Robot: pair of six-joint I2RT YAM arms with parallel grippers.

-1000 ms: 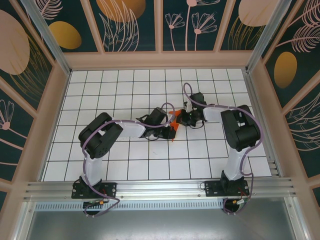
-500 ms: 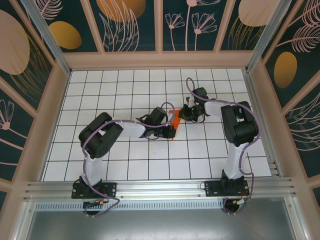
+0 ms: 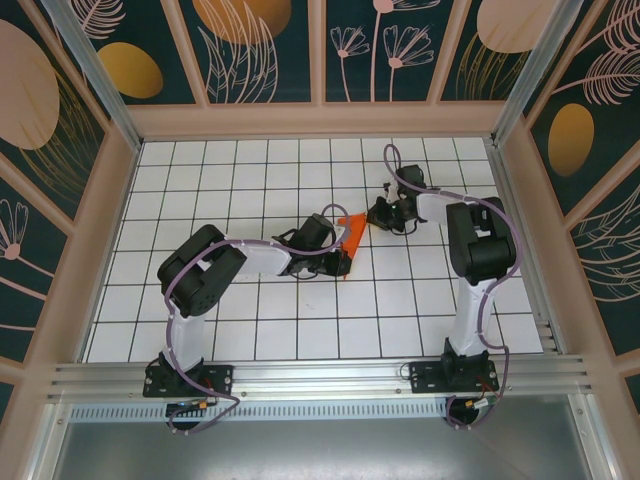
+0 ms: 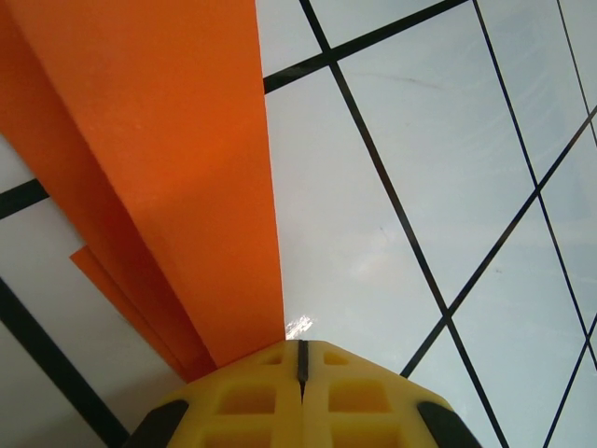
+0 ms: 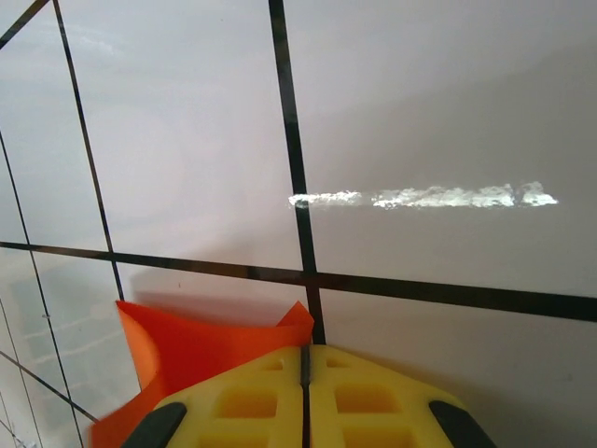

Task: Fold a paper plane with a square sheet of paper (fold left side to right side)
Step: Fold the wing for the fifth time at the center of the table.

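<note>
Left end effector and right end effector are both pinching the thin, creased orange paper on the glossy gridded surface.

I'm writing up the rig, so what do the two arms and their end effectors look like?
The left arm and right arm have white links, bulky black joint housings and a lilac cable each, on black base plates. The left end effector and right end effector have yellow fingers with moulded rectangular pockets.

Bright orange paper, a white table gridded with thin black lines, yellow finger pads — and dark teal walls patterned with peach and gold flowers.
</note>
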